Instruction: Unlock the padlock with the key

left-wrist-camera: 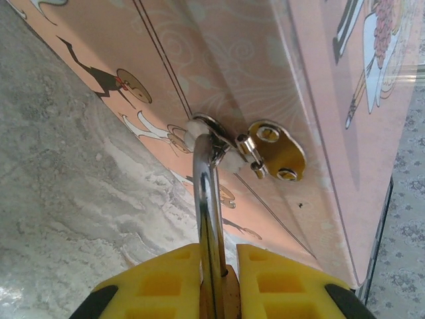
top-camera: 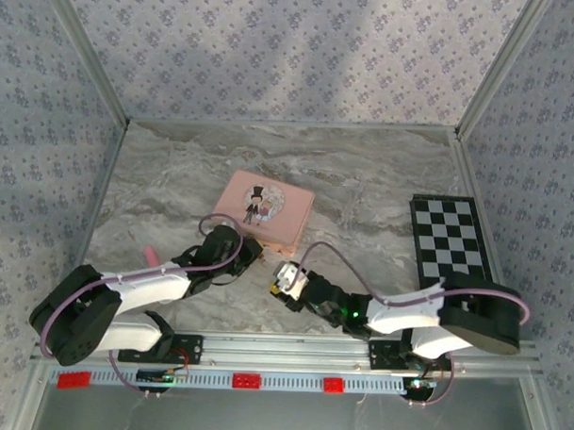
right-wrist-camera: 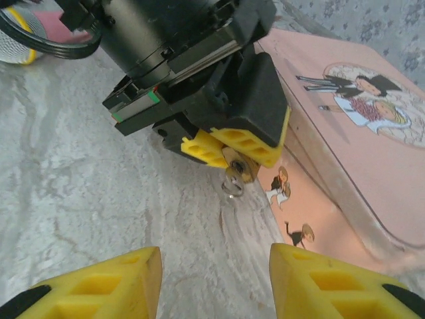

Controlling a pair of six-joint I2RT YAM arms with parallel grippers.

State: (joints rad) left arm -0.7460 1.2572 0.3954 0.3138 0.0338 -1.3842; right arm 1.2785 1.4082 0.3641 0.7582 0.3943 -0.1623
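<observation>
Right gripper (right-wrist-camera: 216, 266) with jaws wide apart and nothing between them, 2 chunky yellow fingers (right-wrist-camera: 99, 289) of waffle-moulded plastic low over a grey-veined, marble-look tabletop (right-wrist-camera: 80, 186). Directly ahead of them and a little higher, the left gripper (right-wrist-camera: 229, 147): black angular housing, yellow tips pressed together on the padlock (right-wrist-camera: 240, 166), a small brass-gold block seen end-on. Just under that block, on the side facing the right gripper, the key (right-wrist-camera: 232, 186), a tiny silvery sliver with a ring-like end, probably seated in the keyhole, though too small to be sure. From the left wrist, a thin, polished, silvery shackle (left-wrist-camera: 207, 199) rising straight out from between the 2 yellow pads (left-wrist-camera: 159, 286), curved over at the top and hooked through the staple beside a shiny 2-riveted clasp plate (left-wrist-camera: 273, 151). Ahead and to the right of the pads, the smooth, glossy side wall of the pink tin (left-wrist-camera: 265, 60), printed with pale swirls and small cartoon figures. From above, both grippers near each other, just short of the tin's near edge.
</observation>
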